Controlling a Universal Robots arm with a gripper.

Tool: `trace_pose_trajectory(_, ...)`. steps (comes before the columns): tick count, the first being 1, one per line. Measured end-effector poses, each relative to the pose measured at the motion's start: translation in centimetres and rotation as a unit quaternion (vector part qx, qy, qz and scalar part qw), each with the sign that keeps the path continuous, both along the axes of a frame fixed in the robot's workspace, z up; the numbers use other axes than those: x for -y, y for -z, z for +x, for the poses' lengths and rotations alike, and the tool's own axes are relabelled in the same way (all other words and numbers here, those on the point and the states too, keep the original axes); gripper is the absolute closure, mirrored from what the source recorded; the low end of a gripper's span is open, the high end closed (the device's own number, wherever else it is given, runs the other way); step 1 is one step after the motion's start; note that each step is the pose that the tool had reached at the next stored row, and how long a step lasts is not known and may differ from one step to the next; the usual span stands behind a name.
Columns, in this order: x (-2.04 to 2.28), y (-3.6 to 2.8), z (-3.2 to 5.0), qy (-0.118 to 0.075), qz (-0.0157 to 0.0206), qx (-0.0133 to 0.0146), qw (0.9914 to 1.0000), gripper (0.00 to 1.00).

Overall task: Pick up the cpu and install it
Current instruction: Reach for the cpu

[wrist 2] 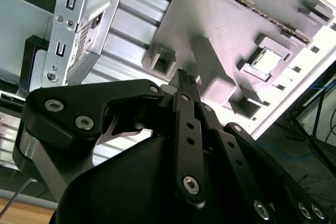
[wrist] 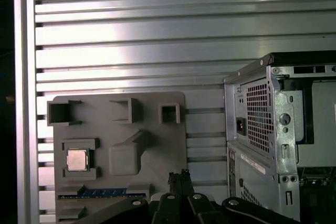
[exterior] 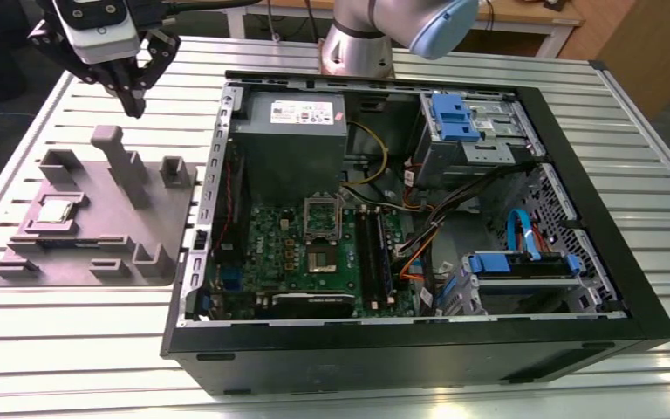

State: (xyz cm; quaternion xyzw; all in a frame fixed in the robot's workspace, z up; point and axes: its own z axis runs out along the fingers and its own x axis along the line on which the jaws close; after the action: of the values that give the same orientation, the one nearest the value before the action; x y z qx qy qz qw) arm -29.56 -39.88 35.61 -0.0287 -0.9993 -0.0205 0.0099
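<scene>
- We see the gripper (exterior: 135, 105) clenched on nothing, hanging above the grey tray (exterior: 97, 214) near one end.
- The cpu (exterior: 56, 212) lies flat in a tray pocket, well apart from the gripper, toward the exterior view's left and lower.
- The open computer case (exterior: 614, 262) sits beside the tray on the worktop (exterior: 79, 367).

Pincer (exterior: 135, 106) hangs at 12 o'clock of grey fixture plate (exterior: 170, 214), above slatted desk (exterior: 67, 349), fingers drawn together, nothing held. Cpu (exterior: 56, 212) sits in square nest at plate's 9 o'clock, well apart from pincer. Open computer case (exterior: 428, 353) lies at plate's 3 o'clock. Inside it, motherboard (exterior: 289, 262), with power supply (exterior: 294, 131) at its 12 o'clock.
</scene>
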Motion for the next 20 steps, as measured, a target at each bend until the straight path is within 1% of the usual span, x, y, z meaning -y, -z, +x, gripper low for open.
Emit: trace_pose_trajectory(20, 0.0, 0.1, -0.36, 0.0, 0.0, -0.0002, 1.0, 0.9)
